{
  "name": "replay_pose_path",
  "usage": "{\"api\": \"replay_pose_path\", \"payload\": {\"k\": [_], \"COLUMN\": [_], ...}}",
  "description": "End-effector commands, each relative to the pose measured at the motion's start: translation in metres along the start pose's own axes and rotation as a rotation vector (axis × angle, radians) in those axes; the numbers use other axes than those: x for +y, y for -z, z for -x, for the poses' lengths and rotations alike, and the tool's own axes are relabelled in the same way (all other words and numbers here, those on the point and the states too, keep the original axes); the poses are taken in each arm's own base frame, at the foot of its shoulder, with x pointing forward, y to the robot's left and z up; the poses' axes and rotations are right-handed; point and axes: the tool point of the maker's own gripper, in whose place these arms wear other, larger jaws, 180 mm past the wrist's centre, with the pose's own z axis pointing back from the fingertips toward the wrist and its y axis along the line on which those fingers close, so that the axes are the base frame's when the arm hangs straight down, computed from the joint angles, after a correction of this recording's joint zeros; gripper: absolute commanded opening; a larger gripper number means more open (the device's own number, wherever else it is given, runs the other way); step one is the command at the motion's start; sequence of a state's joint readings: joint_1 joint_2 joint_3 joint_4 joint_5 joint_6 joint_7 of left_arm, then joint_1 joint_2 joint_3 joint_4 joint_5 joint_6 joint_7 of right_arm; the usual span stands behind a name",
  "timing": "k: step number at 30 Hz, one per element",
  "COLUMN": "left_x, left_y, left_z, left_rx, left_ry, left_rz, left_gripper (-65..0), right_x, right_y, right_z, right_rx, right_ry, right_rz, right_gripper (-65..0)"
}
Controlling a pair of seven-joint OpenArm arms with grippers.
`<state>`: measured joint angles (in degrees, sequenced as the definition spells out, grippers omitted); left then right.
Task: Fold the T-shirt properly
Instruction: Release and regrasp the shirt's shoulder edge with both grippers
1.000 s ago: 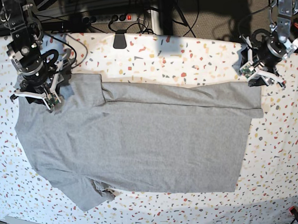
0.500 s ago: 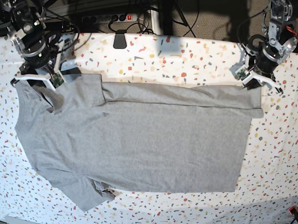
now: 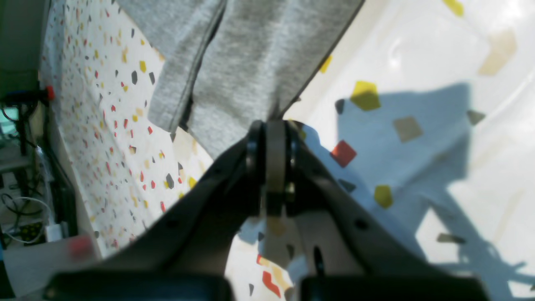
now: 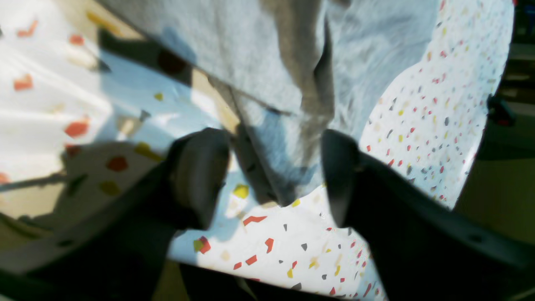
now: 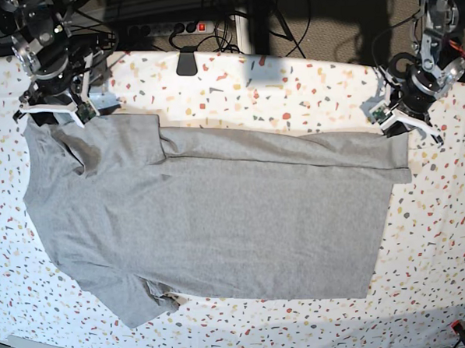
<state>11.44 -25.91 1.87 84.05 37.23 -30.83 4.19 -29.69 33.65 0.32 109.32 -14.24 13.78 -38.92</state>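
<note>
The T-shirt (image 5: 211,214) lies spread flat on the desk (image 5: 290,85), plain grey side up, covering most of the middle of the speckled top. Its long axis runs left to right in the base view: the sleeves and shoulder end sit at the left, the straight hem at the right. Along the far edge a narrow strip of fabric is folded over, making a second layer that runs from the far-left sleeve to the far-right corner. One sleeve points to the near left corner of the desk, rumpled at its tip.

The left claw (image 5: 405,122) sits at the far-right corner of the shirt. In the left wrist view its jaws are pressed together with no gap, and the grey cloth (image 3: 250,62) meets them right at the tips (image 3: 271,133); whether a thin edge of fabric is pinched between them cannot be told.

The right claw (image 5: 54,113) hangs at the far-left corner, by the shoulder. In the right wrist view its two dark fingers (image 4: 200,175) stand wide apart, released, with a fold of the shirt (image 4: 292,83) lying between and beyond them, gripped by neither.

A black clip (image 5: 186,63) and cables lie at the far edge of the desk.
</note>
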Motion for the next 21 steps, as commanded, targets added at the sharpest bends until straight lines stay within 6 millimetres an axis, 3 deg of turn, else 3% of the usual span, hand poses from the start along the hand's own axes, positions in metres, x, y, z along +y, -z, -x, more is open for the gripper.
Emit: {"api": "replay_pose_path", "payload": {"k": [1,5,13,15,20,21], "left_x": [0.004,0.004,0.004,0.004,0.005,0.005], "left_y": [-0.002,-0.002,-0.002,-0.002,-0.003,-0.003], "left_z": [0.003,0.003,0.004,0.005,0.010,0.011], "left_rx": [0.005,0.004,0.014,0.018,0.042,0.045], "left_ry": [0.009,0.009,0.009,0.009,0.009,0.011], "left_rz": [-0.001,-0.001,-0.001,-0.001,-0.001,-0.002], "left_gripper": [-65.0,-65.0,-65.0,-65.0,-65.0,-65.0], "right_x": [-0.009,-0.005,-0.017,-0.018,-0.032,-0.036], "right_y": [0.002,0.015,0.040,0.041,0.038,0.037], "right_z": [0.001,0.016,0.030,0.033,0.054,0.056], "right_rx": [-0.007,0.009,0.062,0.073,0.186,0.198], "right_ry": [-0.009,-0.027,-0.050,-0.070,-0.060,-0.053], "right_rz": [0.028,0.023,0.036,0.023,0.076,0.095], "right_gripper": [-23.6,-23.6,-24.5,-31.7,-64.0,-65.0]}}
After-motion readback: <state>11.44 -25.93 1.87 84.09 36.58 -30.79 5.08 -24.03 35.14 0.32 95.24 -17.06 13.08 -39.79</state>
